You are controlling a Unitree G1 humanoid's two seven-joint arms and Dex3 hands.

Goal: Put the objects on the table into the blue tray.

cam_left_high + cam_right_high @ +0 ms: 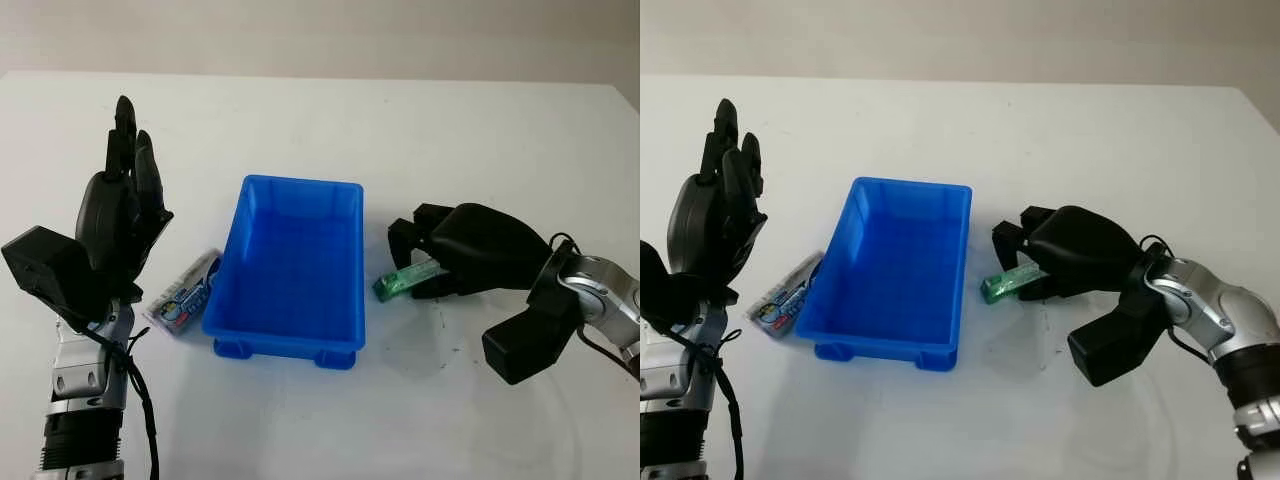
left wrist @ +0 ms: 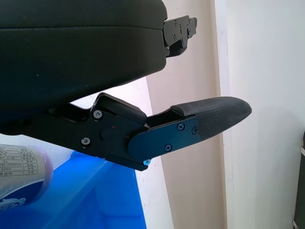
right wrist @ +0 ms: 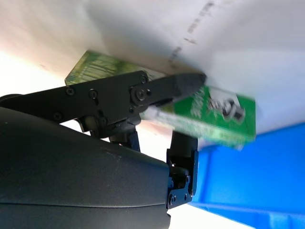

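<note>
Right hand point(image 1: 440, 255): fingers clamped on the green rectangular packet point(image 1: 405, 279), beside the blue plastic tray point(image 1: 290, 265).
Left hand point(image 1: 120, 215): open, raised; white-and-blue wrapped pack point(image 1: 185, 293) below its fingers.

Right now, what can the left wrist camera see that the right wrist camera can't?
The left wrist view has the open left hand, raised beside the tray, and the end of a white and blue packet. The right wrist view has the right hand closed around a green box, just off the table. Both show a bit of the blue tray.
</note>
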